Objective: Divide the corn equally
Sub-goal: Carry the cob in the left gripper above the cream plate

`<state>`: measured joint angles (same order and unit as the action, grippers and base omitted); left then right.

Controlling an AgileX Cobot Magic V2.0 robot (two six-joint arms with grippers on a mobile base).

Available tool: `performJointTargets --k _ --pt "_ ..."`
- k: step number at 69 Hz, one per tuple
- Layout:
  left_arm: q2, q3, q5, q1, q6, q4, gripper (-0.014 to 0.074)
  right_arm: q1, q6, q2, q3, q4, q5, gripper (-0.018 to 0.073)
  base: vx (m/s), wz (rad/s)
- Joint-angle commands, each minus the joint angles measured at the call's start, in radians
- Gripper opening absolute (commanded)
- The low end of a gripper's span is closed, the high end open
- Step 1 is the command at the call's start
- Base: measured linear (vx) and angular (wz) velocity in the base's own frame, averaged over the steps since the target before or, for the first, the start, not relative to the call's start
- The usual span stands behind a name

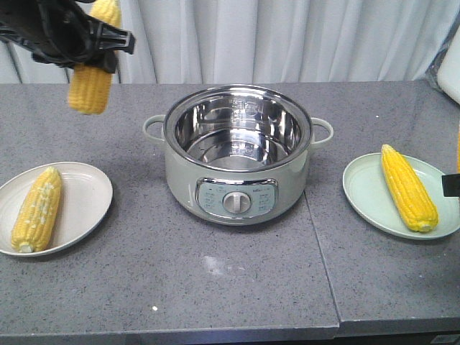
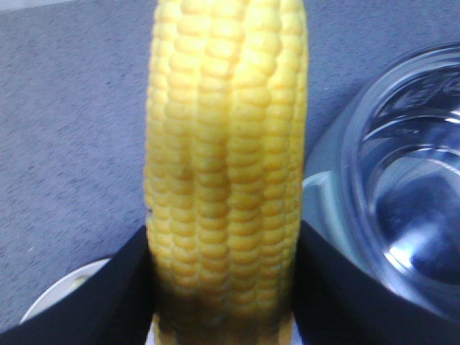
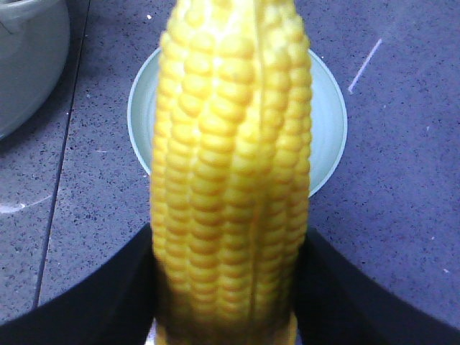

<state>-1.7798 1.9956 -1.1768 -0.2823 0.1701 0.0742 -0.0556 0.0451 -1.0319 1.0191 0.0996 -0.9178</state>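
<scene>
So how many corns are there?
4. A cob lies on the white plate, a cob on the green plate, a cob in the left gripper, and a cob in the right gripper. The pot looks empty, so none seems hidden.

My left gripper (image 1: 95,44) was angular matte-black plastic. My right gripper (image 3: 228,302) had broad, plain black fingers (image 3: 374,305) too.

cream plate (image 1: 86,190) at 9, pale yellow cob (image 1: 37,208), mint plate (image 1: 366,190) at 3, bright yellow cob (image 1: 408,188), sage pot (image 1: 180,176), grey speckled table (image 1: 215,295), blk L gripper (image 1: 97,49), golden cob (image 1: 90,90), blk R gripper (image 3: 230,287), deep yellow cob (image 3: 230,144)
</scene>
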Motion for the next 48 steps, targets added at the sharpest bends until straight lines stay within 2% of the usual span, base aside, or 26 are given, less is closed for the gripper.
performJointTargets --k 1,19,29,48 --pt "0.096 -0.033 0.047 0.012 0.02 0.023 0.0133 0.008 -0.004 0.017 0.028 0.013 0.056 0.0194 0.0 0.0" --pt "0.271 -0.329 0.131 0.022 0.108 0.151 0.0133 0.008 -0.004 0.017 0.028 0.013 0.056 0.0194 0.0 0.0" --pt "0.357 -0.473 0.127 0.022 0.117 0.152 0.0133 0.008 -0.004 0.017 0.028 0.013 0.056 0.0194 0.0 0.0" --pt "0.536 -0.701 0.222 0.022 0.243 0.15 0.0133 0.008 -0.004 0.017 0.028 0.013 0.056 0.0194 0.0 0.0"
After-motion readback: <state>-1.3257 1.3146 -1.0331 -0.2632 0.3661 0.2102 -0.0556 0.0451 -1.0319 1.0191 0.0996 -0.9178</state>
